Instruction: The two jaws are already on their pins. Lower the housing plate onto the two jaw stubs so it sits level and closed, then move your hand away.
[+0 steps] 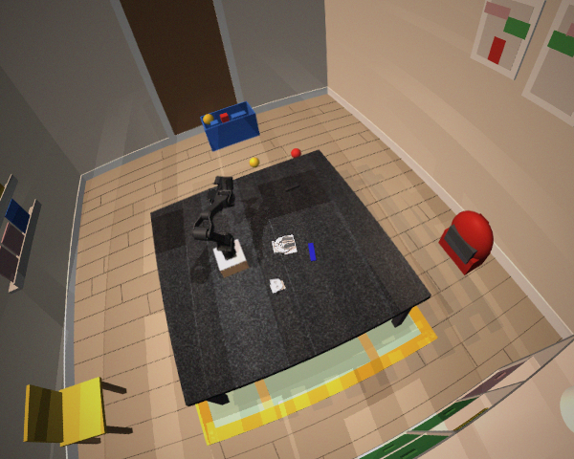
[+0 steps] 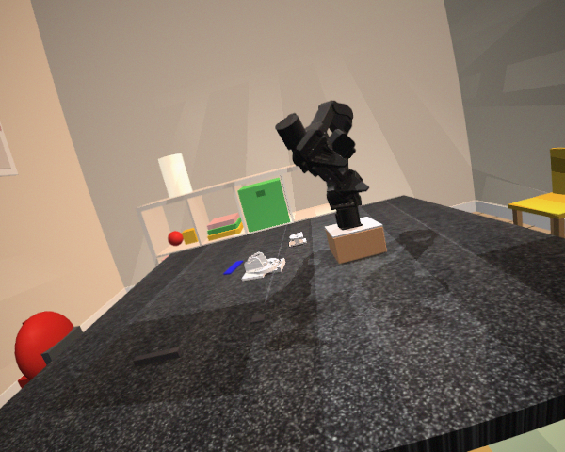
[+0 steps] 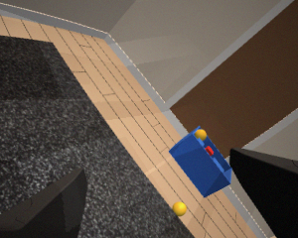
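A larger white assembly (image 1: 283,245) (image 2: 262,266) sits on the dark table, with a raised, curved part on a flat base. A smaller white piece (image 1: 276,285) (image 2: 298,238) lies apart from it, nearer the arm's base in the exterior view. Which of the two is the housing plate, and the separate jaws and stubs, are too small to tell. My gripper (image 3: 160,167) is open, with its two dark fingers wide apart and nothing between them. It is raised well away from both white things, and neither shows in the wrist view.
A blue bar (image 1: 312,251) (image 2: 233,267) lies beside the larger white assembly. A thin dark bar (image 1: 292,187) (image 2: 157,355) lies farther off on the table. My arm stands on a block (image 1: 234,268) (image 2: 357,244) with a white top. A blue bin (image 1: 232,133) (image 3: 199,171) stands on the floor.
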`<control>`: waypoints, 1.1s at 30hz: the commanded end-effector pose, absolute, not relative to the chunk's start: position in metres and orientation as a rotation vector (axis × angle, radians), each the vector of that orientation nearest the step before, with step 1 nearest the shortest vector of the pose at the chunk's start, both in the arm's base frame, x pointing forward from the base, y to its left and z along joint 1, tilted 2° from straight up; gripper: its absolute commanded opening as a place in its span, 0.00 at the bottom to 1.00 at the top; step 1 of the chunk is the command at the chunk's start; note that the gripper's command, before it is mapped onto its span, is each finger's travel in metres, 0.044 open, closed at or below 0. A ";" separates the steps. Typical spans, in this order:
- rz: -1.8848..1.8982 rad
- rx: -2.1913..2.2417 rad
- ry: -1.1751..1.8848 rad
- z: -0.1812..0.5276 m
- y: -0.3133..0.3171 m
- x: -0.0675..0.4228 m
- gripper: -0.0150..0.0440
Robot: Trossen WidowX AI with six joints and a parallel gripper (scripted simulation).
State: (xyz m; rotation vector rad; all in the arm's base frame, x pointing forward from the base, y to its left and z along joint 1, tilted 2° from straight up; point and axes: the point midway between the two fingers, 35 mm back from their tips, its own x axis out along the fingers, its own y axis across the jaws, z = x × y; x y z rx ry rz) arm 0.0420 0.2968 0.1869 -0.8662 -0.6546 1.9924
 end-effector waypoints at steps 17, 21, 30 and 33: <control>1.728 -0.936 -0.265 0.168 0.278 0.140 1.00; 1.651 -0.943 -0.161 0.162 0.266 0.166 1.00; 1.471 -0.945 0.066 0.147 0.230 0.219 1.00; 1.409 -0.934 0.138 0.144 0.215 0.233 1.00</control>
